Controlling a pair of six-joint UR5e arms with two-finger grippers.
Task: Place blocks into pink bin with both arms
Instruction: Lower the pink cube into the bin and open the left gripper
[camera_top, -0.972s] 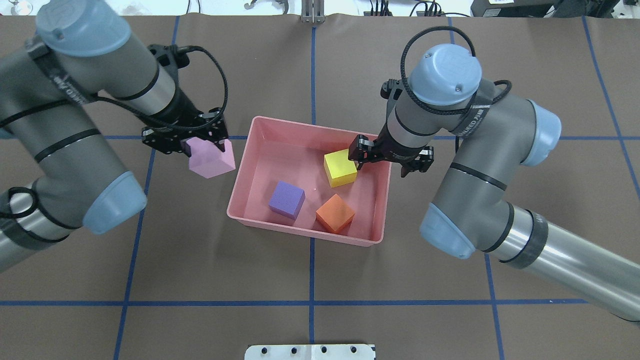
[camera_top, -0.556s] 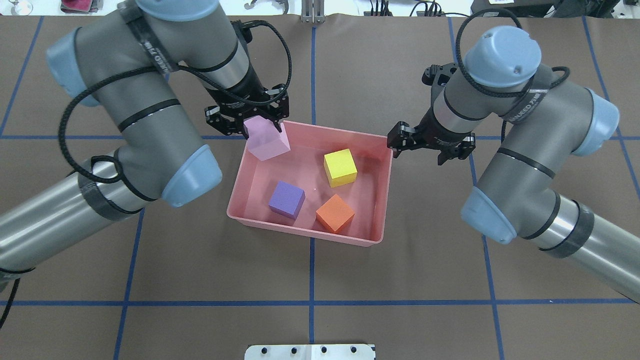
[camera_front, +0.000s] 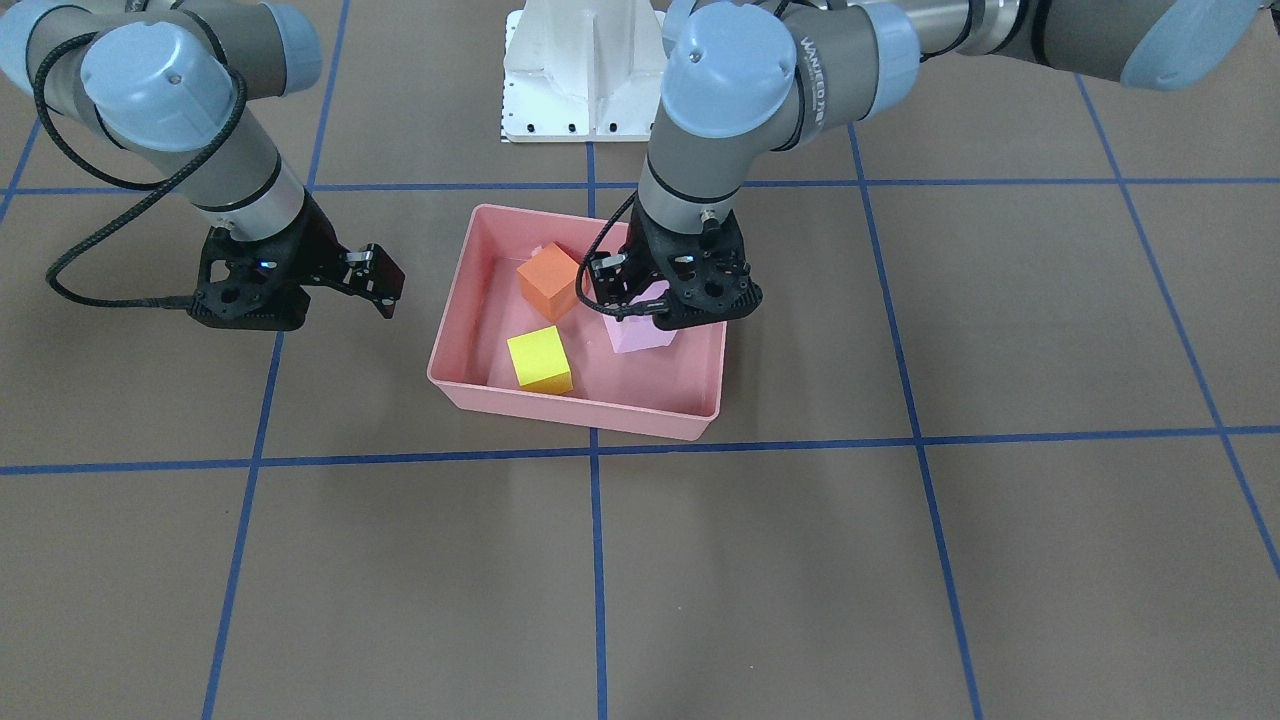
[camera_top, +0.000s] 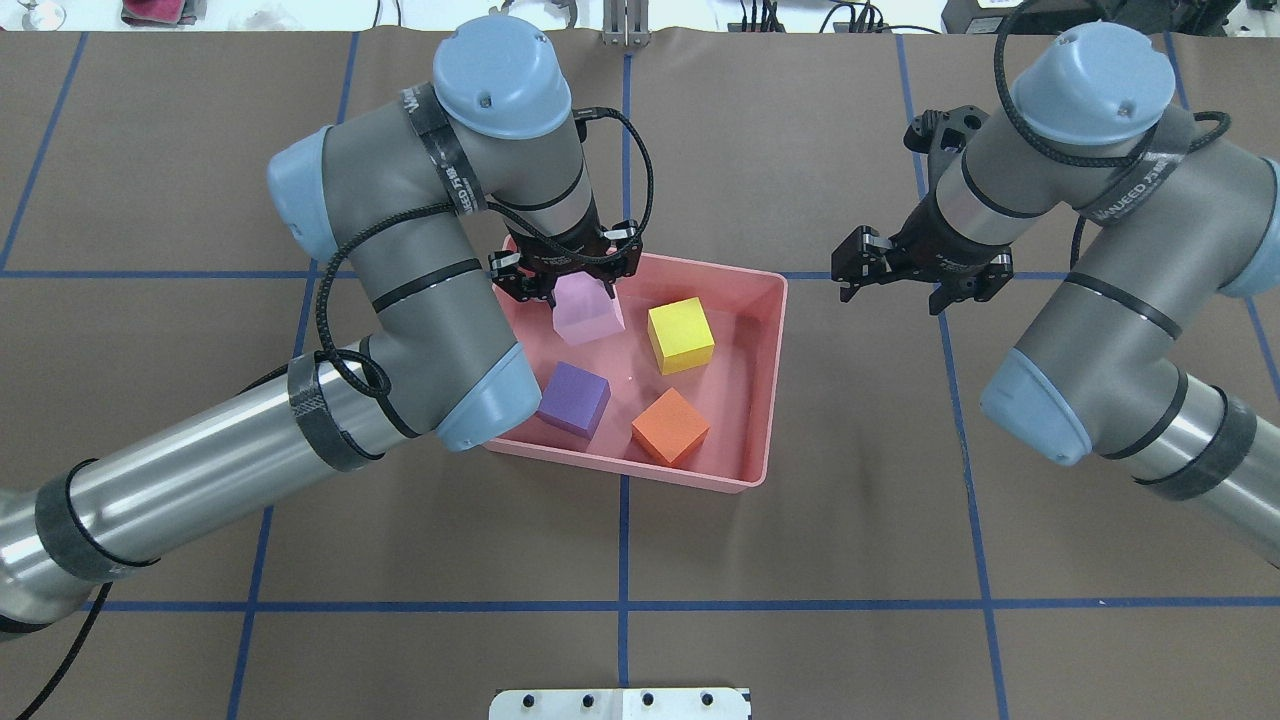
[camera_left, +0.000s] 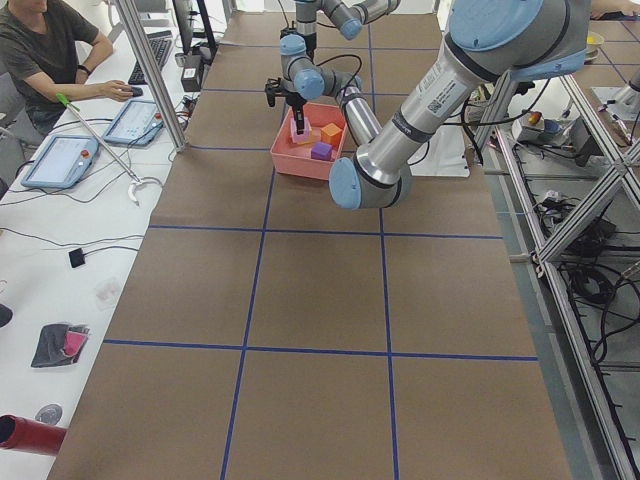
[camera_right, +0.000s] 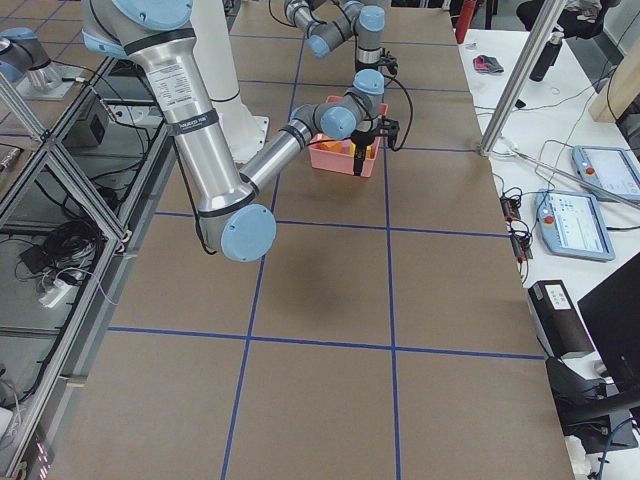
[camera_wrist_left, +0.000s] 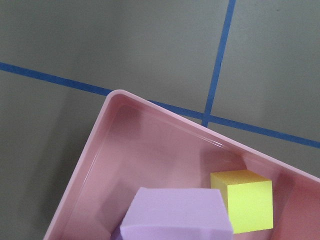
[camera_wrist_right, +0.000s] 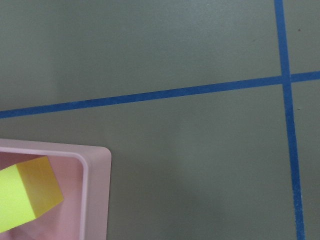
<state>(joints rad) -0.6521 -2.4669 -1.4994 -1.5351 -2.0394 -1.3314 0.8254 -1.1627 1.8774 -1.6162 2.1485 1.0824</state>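
Observation:
The pink bin (camera_top: 770, 400) sits mid-table, also in the front view (camera_front: 570, 405). In it lie the yellow block (camera_top: 681, 335), the purple block (camera_top: 573, 399) and the orange block (camera_top: 670, 427). My left gripper (camera_top: 565, 285) is shut on the light pink-lilac block (camera_top: 588, 312) and holds it tilted over the bin's far left part. The left wrist view shows this block (camera_wrist_left: 175, 215) close up beside the yellow one (camera_wrist_left: 245, 205). My right gripper (camera_top: 893, 298) is open and empty over the table, right of the bin. The purple block is hidden in the front view.
A white base plate (camera_top: 620, 703) lies at the near table edge, below the bin. Blue tape lines (camera_top: 623, 520) cross the brown table cover. An operator (camera_left: 50, 60) sits at a side desk with tablets, off the table's far side.
My left arm carried the pink-lilac block from left of the bin to over its far left part. My right gripper drew back from the yellow block, rightward and out of the bin.

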